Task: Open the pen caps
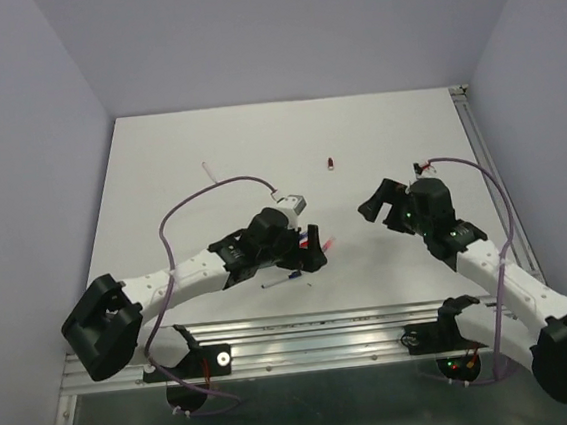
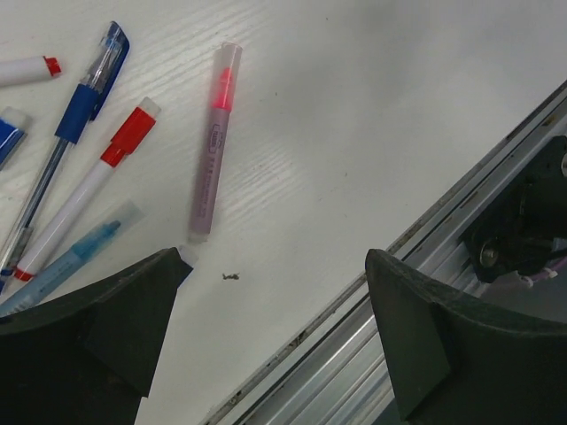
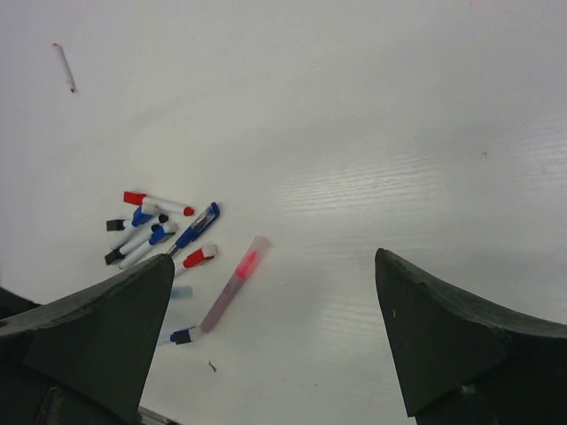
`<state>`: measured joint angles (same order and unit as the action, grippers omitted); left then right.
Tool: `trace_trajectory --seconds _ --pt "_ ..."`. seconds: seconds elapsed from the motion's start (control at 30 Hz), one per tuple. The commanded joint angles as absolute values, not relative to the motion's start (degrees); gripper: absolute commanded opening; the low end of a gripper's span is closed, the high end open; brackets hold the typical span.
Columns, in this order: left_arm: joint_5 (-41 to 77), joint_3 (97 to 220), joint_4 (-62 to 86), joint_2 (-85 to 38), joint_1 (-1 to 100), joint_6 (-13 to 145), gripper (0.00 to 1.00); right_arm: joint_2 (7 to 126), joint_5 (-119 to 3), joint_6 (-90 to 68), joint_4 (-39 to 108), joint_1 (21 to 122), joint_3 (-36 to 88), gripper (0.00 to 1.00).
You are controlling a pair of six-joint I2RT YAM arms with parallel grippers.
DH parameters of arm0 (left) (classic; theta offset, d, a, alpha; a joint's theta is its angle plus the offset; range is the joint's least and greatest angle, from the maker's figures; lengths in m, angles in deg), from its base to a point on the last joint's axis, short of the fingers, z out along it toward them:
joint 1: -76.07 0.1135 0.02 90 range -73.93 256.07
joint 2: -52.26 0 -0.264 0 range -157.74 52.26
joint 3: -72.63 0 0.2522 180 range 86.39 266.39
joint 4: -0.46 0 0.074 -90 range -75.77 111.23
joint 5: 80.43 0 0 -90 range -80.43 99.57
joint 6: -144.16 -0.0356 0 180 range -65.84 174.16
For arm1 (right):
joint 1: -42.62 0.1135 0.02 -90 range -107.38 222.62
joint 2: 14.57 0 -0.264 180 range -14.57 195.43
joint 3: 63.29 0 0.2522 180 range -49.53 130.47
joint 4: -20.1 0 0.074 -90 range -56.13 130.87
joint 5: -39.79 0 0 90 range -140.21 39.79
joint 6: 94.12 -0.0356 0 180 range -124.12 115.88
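Observation:
Several pens lie in a heap under my left gripper [image 1: 313,252], which is open and empty. The left wrist view shows a pink pen with a clear cap [image 2: 215,142], a white pen with a red cap [image 2: 131,135], a blue pen [image 2: 84,99] and a light-blue pen [image 2: 75,257], the pink one ahead of my left gripper [image 2: 275,297] and the others to the left. My right gripper [image 1: 371,207] is open and empty, hovering right of the heap. Its view shows the heap [image 3: 164,232], the pink pen [image 3: 232,288] and a blue cap [image 3: 183,336]. A loose red cap [image 1: 330,163] lies farther back.
A lone thin pen [image 1: 207,170] lies at the back left, also in the right wrist view [image 3: 64,68]. Another pen [image 1: 280,283] lies near the front edge. The metal rail [image 2: 425,266] of the table's near edge runs beside my left gripper.

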<state>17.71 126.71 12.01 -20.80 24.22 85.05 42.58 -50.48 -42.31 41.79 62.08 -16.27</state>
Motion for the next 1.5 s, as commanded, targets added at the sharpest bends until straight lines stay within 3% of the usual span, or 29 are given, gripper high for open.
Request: trace_trajectory --seconds 0.0,0.17,0.47,0.67,0.73,0.93,1.2,1.33,1.47 --pt "18.62 131.91 7.28 -25.6 23.25 79.22 0.96 31.27 -49.06 -51.66 35.63 61.78 -23.49 1.0" --pt "18.62 135.34 7.46 -31.67 22.46 76.05 0.87 23.94 -49.41 -52.99 37.38 61.69 -24.48 1.0" --pt "11.86 138.95 10.18 -40.55 21.05 74.11 0.75 24.63 -58.81 -53.07 38.97 61.78 -22.37 1.0" --pt "10.72 140.53 12.11 -45.12 20.09 74.9 0.58 25.95 -58.91 -52.55 38.08 61.69 -23.25 1.0" --pt "10.01 140.71 12.9 -45.39 19.65 75.43 0.48 26.13 -58.82 -52.28 38.26 61.78 -23.07 1.0" --pt "2.72 142.99 16.33 -45.82 13.94 74.55 0.47 26.13 -59.08 -52.02 38.52 61.78 -23.07 1.0" --pt "0.78 148.09 21.17 -53.38 12.71 76.04 0.21 24.29 -60.4 -51.84 40.1 61.69 -22.37 1.0" --pt "0.78 148.09 20.82 -52.86 12.44 77.18 0.0 22.17 -59.09 -51.93 42.21 61.69 -21.93 1.0" --pt "0.17 147.04 19.33 -48.22 12.0 78.41 0.0 21.03 -58.03 -52.02 43.09 61.69 -22.02 1.0"
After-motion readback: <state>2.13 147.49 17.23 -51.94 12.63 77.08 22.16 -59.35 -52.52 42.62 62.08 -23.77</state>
